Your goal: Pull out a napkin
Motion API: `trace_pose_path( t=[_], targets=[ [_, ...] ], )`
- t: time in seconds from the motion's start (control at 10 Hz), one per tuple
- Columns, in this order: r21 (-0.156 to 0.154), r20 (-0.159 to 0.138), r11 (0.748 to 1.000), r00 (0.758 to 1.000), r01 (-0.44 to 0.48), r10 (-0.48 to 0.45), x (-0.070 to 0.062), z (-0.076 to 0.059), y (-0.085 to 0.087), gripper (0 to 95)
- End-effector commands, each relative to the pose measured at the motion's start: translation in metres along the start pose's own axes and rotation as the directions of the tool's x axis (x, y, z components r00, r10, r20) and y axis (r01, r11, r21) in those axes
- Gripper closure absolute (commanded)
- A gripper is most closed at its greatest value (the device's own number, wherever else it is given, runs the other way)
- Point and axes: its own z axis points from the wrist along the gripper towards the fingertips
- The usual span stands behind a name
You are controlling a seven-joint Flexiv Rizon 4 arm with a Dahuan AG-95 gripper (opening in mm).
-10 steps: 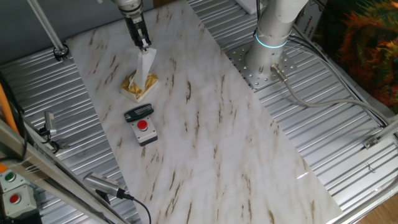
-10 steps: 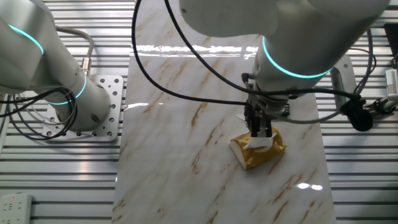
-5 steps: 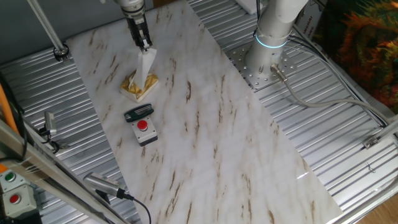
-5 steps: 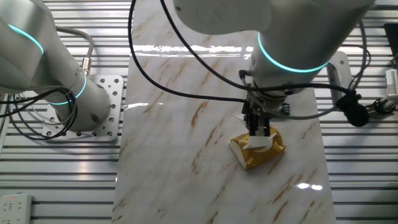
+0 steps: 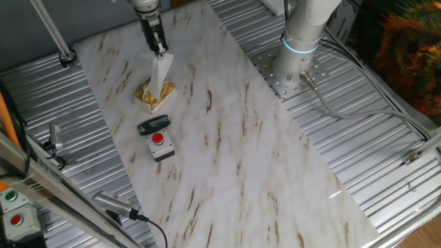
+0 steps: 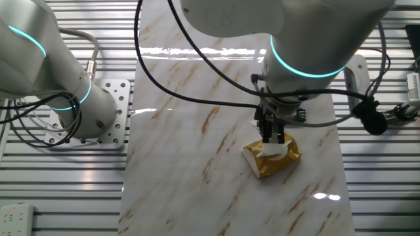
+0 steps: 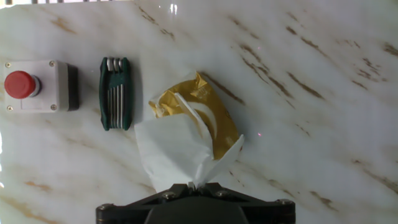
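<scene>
The napkin (image 5: 161,74) is a thin white sheet, creased and drawn up into a narrow cone, its wider lower end still spreading out of the golden packet (image 5: 154,97) on the marble table (image 5: 241,138). The gripper (image 5: 160,49) is closed on the napkin's top, pinching it to a point. In the hand view the sheet (image 7: 180,152) fans out over the packet (image 7: 205,121), whose slit seems to hold more white tissue, though that is hard to see. Left of the packet there lie a green hex key set (image 7: 115,93) and a red push button box (image 7: 38,86).
</scene>
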Motion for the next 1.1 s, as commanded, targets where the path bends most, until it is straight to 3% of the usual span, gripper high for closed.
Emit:
trace_pose_path(
  t=[0.1, 0.2, 0.7, 0.9, 1.1],
  targets=[
    [-0.006, -0.018, 1.0, 1.0, -0.001, 0.0, -0.005, -0.011, 0.003, 95.0],
    [-0.005, -0.029, 1.0, 1.0, -0.014, 0.013, -0.007, -0.02, 0.006, 95.0],
    [-0.023, -0.025, 0.999, 0.999, -0.023, 0.022, -0.009, -0.028, 0.011, 95.0],
    [-0.021, -0.033, 0.999, 0.998, -0.048, 0.047, -0.011, -0.037, 0.023, 95.0],
    [-0.013, -0.032, 0.998, 0.997, -0.067, 0.067, -0.013, -0.034, 0.038, 95.0]
  ],
)
